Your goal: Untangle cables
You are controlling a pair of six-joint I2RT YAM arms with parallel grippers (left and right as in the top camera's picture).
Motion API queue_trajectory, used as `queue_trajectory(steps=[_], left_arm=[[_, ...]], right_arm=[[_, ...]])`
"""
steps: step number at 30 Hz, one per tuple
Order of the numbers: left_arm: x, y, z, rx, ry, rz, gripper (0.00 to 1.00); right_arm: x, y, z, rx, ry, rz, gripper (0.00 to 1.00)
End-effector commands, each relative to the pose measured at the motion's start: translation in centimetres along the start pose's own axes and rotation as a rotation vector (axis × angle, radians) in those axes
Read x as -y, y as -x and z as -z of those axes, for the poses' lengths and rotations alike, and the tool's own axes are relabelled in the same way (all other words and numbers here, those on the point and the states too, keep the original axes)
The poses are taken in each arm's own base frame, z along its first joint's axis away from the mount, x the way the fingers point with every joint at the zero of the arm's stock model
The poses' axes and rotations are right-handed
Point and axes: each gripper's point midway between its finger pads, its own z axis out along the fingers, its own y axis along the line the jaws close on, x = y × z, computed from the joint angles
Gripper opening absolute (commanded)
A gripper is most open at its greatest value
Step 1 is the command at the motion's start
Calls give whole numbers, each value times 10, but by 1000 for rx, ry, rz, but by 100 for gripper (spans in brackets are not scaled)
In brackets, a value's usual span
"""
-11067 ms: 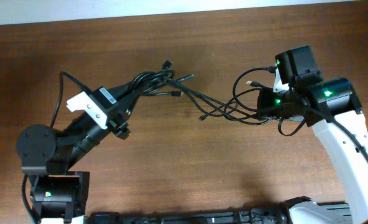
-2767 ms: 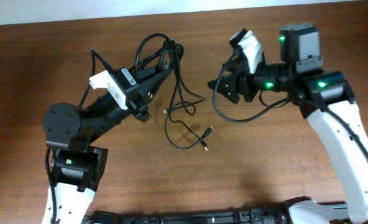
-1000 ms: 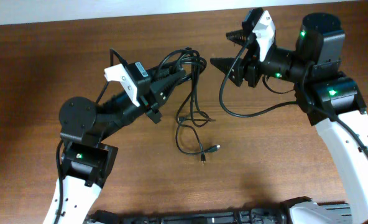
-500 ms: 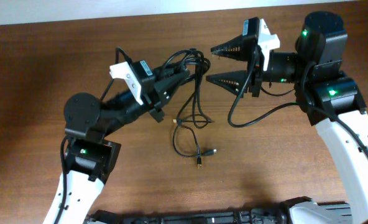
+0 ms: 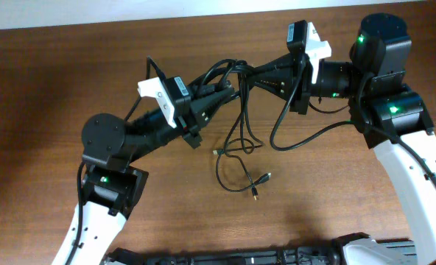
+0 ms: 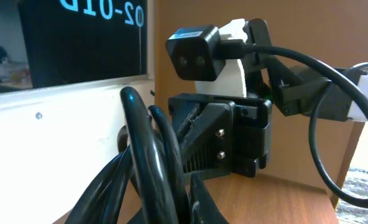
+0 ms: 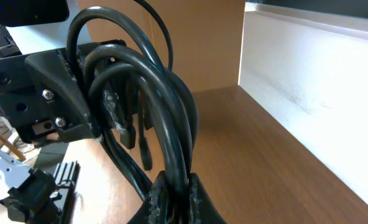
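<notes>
A tangle of black cables [image 5: 236, 70] hangs between my two grippers above the brown table. My left gripper [image 5: 224, 91] is shut on the bundle from the left. My right gripper [image 5: 246, 73] is shut on the same bundle from the right, so the two fingertip pairs almost meet. Loose loops [image 5: 236, 147] hang from the bundle above the table and end in small connectors [image 5: 261, 180]. In the left wrist view the cables [image 6: 150, 162] run up out of my left gripper [image 6: 171, 211]. In the right wrist view my right gripper [image 7: 174, 196] pinches several arched strands [image 7: 165, 106].
A black lead [image 5: 299, 140] loops under the right arm, beside the loose cable loops. The white wall [image 5: 129, 11] borders the table's far edge. In the left wrist view the right gripper's body [image 6: 224, 140] is very close.
Half a second ago my right gripper was wide open beside the bundle; now it has shut on the cables. The left gripper and the hanging loops have shifted slightly right.
</notes>
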Motion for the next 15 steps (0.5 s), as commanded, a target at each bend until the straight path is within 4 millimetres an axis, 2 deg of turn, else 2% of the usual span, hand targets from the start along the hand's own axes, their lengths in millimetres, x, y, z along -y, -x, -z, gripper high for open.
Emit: queue_trajectory(steps=[1, 3, 5, 9, 12, 15], left_arm=[[-15, -3, -1, -12, 86, 38, 0], [-21, -5, 1, -18, 121, 46, 0], [-21, -4, 1, -17, 120, 45, 0], [-21, -4, 1, -17, 120, 45, 0], [-21, -5, 1, -18, 120, 46, 0], [-21, -5, 1, -19, 121, 47, 0]], right_arm=[[-3, 4, 2, 3, -2, 0, 4], [6, 1, 5, -5, -46, -49, 4], [44, -14, 18, -48, -268, -210, 4], [83, -48, 54, -115, -530, -407, 4], [91, -68, 71, -166, -620, -479, 4], [91, -76, 78, -185, -635, -520, 4]])
